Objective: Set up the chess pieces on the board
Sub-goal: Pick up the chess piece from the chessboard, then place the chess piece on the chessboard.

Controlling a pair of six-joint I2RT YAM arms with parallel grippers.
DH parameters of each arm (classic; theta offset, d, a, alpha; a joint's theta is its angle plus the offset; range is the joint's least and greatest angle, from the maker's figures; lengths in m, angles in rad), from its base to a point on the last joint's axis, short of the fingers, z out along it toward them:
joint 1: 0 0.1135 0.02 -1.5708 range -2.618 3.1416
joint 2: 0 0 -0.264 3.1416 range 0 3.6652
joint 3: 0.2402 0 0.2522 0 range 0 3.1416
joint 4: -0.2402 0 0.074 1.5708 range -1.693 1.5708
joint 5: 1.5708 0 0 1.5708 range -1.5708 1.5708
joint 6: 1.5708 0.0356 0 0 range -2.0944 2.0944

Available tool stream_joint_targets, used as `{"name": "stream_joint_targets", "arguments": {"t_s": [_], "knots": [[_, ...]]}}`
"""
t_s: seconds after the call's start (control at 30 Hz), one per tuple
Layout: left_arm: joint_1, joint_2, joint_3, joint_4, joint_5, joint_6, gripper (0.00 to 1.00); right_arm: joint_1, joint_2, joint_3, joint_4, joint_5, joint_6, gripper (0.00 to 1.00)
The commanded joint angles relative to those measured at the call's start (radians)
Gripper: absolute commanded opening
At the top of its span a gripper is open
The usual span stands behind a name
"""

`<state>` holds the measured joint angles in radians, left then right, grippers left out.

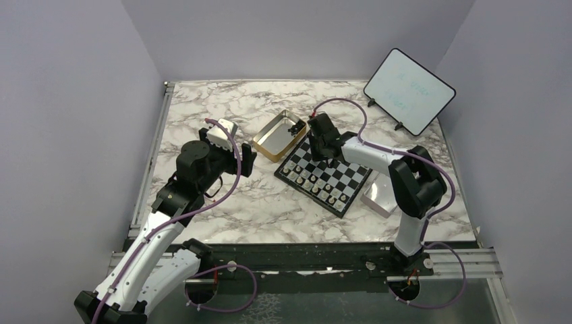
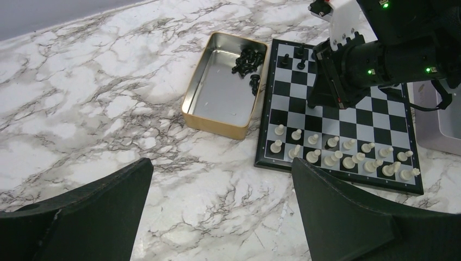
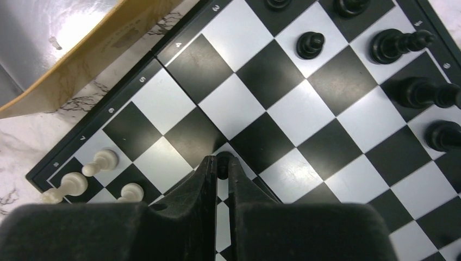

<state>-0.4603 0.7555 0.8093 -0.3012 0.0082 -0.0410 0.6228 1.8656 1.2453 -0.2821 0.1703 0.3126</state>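
The board [image 1: 335, 177] lies at mid-table. Pale chess pieces [image 2: 331, 155] fill its two near rows. Several black pieces [image 3: 399, 44] stand along its far edge. My right gripper [image 3: 219, 161] is shut on a small black piece [image 3: 223, 159] and holds it just above a middle square of the board [image 3: 282, 109]; it also shows in the top view [image 1: 322, 156]. More black pieces [image 2: 247, 58] lie in the gold tin [image 2: 217, 126] left of the board. My left gripper [image 2: 222, 163] is open and empty over bare marble, near the board's near-left corner.
A white tablet with a dark rim [image 1: 409, 90] stands at the back right. A pale shallow lid or box [image 1: 379, 196] lies against the board's right side. The gold tin [image 1: 273, 135] lies just off the board's left edge. Grey walls enclose the table.
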Motion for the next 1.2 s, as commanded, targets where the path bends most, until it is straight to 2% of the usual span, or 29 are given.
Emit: {"name": "stream_joint_targets", "arguments": {"t_s": [0.0, 0.23, 0.8, 1.17], "knots": [[-0.005, -0.013, -0.007, 0.008, -0.022, 0.009, 0.99, 0.006, -0.066, -0.017, -0.03, 0.103, -0.012, 0.07], [-0.005, -0.014, -0.006, 0.009, -0.022, 0.009, 0.99, -0.037, -0.132, -0.049, -0.057, 0.151, -0.02, 0.07], [-0.007, -0.018, -0.009, 0.008, -0.027, 0.009, 0.99, -0.292, -0.25, -0.181, -0.071, 0.098, -0.021, 0.07], [-0.009, -0.018, -0.008, 0.009, -0.031, 0.01, 0.99, -0.333, -0.247, -0.208, -0.055, 0.068, -0.018, 0.07]]}}
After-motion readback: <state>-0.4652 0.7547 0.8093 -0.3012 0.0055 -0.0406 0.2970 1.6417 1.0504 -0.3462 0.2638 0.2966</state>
